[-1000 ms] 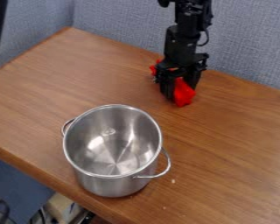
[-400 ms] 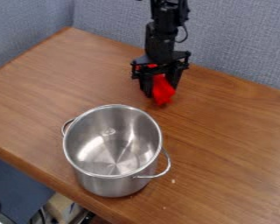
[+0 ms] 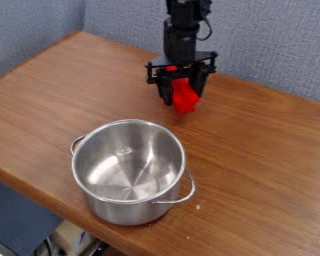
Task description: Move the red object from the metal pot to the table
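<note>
The desk (image 3: 256, 165) has a brown wood-grain top with a rounded edge. Its far edge runs diagonally across the view, with its far-left corner near the top of the frame. Grey textured panels (image 3: 270, 45) stand behind the far edge and at the left. Below the near-left edge, a dark blue-grey surface (image 3: 19, 215) and some dark cables are partly visible.

A round stainless-steel pot (image 3: 128, 172) stands upright on the desk, close to the near-left edge. It has two small loop handles, one at its left side and one at its right. The interior is visible down to the bottom and contains nothing.

The black robot arm (image 3: 183, 30) enters from the top of the frame and points downward. The hand (image 3: 182, 92) is positioned near the far edge of the desk, well apart from the pot. The red bar (image 3: 186, 97) is at the hand, partly covered by the black fingers. Whether the fingers grip the bar or only surround it cannot be determined, nor can their exact opening or the bar's contact with the desk.
</note>
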Action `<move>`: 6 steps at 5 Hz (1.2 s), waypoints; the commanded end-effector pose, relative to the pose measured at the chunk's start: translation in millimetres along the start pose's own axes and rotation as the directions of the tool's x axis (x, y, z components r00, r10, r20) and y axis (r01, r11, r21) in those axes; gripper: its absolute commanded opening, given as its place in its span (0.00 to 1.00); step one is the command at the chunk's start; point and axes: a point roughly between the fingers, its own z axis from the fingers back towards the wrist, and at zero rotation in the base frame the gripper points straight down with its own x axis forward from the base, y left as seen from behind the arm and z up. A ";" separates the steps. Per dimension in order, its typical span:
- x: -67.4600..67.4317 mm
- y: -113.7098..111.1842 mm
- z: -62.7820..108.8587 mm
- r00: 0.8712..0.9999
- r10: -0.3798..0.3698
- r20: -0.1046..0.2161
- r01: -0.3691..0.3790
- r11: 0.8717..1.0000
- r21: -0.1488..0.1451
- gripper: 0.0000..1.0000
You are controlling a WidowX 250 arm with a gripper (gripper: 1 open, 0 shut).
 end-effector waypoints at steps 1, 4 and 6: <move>9.0 8.7 46.5 0.998 0.025 0.064 -0.019 0.995 -0.103 0.00; -24.5 17.3 71.1 0.985 -0.170 0.028 0.172 0.963 -0.205 0.00; -81.1 -15.6 60.2 0.915 -0.401 0.054 0.401 0.882 -0.249 0.00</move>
